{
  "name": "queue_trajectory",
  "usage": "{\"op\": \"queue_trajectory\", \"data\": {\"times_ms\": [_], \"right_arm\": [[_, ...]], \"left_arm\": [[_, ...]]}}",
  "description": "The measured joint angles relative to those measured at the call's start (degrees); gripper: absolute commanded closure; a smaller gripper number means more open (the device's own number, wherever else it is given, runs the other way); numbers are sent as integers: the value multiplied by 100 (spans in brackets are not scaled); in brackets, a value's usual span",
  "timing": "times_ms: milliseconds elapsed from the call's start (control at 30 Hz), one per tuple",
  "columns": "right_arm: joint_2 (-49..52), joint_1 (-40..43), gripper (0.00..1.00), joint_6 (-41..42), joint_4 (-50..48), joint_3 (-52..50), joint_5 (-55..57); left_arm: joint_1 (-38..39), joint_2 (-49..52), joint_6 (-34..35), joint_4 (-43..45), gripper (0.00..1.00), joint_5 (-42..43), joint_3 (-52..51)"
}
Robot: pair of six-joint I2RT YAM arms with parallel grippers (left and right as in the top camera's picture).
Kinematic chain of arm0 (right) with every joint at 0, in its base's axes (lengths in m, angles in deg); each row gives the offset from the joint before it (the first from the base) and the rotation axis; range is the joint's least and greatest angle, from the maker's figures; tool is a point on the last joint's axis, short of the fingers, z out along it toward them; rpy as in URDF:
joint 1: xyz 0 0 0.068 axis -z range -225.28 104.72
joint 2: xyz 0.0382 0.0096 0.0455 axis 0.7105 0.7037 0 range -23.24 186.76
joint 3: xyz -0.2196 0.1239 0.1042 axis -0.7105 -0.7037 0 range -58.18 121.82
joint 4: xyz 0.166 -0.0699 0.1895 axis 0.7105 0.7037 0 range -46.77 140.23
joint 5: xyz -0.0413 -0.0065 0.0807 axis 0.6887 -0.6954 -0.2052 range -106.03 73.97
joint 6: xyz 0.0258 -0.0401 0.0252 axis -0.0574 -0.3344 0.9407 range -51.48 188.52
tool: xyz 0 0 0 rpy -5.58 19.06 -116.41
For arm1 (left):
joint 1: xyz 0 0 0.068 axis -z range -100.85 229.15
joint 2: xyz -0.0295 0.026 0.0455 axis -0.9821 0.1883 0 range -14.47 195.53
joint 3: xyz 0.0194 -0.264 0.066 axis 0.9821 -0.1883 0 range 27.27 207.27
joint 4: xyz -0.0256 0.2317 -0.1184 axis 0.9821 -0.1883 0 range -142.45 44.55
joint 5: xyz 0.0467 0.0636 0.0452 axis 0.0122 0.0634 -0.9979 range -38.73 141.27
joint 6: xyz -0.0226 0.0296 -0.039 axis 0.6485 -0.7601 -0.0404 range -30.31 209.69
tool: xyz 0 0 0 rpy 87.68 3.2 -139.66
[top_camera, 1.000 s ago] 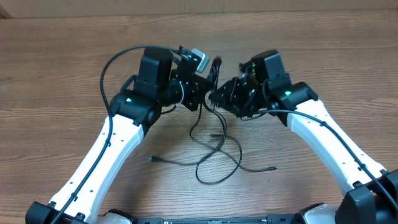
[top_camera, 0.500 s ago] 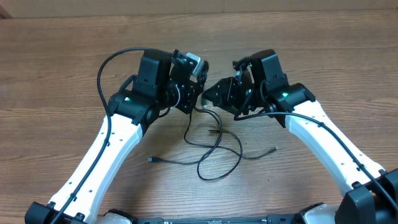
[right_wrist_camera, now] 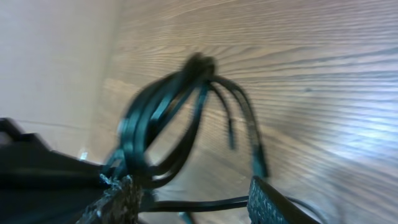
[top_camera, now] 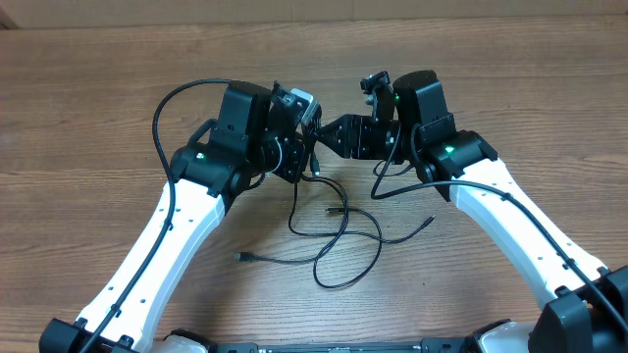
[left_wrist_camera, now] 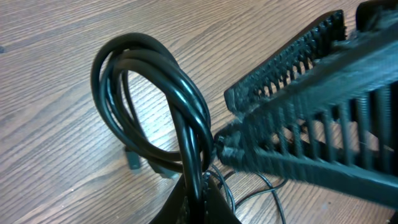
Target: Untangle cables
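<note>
The cables are thin black cords. In the left wrist view my left gripper (left_wrist_camera: 200, 205) is shut on a looped bundle (left_wrist_camera: 152, 93) that rises above its jaws. Overhead, the left gripper (top_camera: 311, 149) sits at the table's middle, with loose strands (top_camera: 345, 243) trailing down onto the wood toward me. My right gripper (top_camera: 330, 134) faces the left one, almost touching it. In the right wrist view it (right_wrist_camera: 194, 190) is open, its fingers (right_wrist_camera: 118, 202) wide apart around the bundle's base (right_wrist_camera: 163, 121), with one strand crossing between them.
Slim plug tips lie on the wooden table (top_camera: 88, 108) at the front left (top_camera: 242, 257), the right (top_camera: 429, 223) and the middle (top_camera: 335, 209). The left arm's thicker black cable (top_camera: 172, 103) arcs out to the left.
My right gripper has swung up and turned to point left at the left gripper's bundle. The loose strands shifted, and the right plug tip slid up and away.
</note>
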Motion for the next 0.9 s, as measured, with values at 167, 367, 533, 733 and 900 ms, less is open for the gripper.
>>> {"op": "queue_trajectory", "data": {"times_ms": [167, 367, 533, 733, 900], "right_arm": [[0, 0, 48, -199, 37, 0, 291], [0, 0, 51, -260, 33, 0, 345], [0, 0, 50, -264, 35, 0, 258], [0, 0, 46, -269, 24, 0, 136], [0, 0, 44, -284, 22, 0, 76]], "left_arm": [[-9, 0, 61, 11, 96, 181, 0], [-9, 0, 61, 2, 96, 275, 0], [-9, 0, 293, -42, 96, -258, 0], [-9, 0, 686, -44, 96, -859, 0], [-9, 0, 813, 2, 96, -822, 0]]}}
